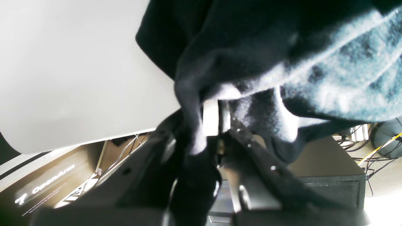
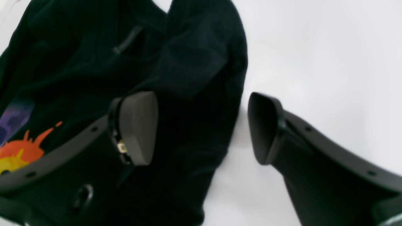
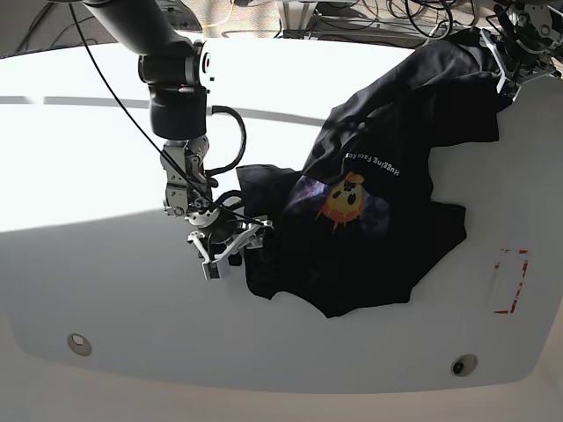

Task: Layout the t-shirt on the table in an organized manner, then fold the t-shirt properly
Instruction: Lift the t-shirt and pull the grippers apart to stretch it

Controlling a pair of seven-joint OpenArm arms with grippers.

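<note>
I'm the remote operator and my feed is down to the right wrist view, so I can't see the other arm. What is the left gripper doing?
Observer: The left gripper is closed on the t-shirt, as the left wrist view shows.
Operator: Where is it over the table?
Observer: In the base view it is at the upper right corner, by the edge of the table.
Operator: Any lettering on the shirt?
Observer: Yes, small white lettering beside the orange-yellow print.
</note>
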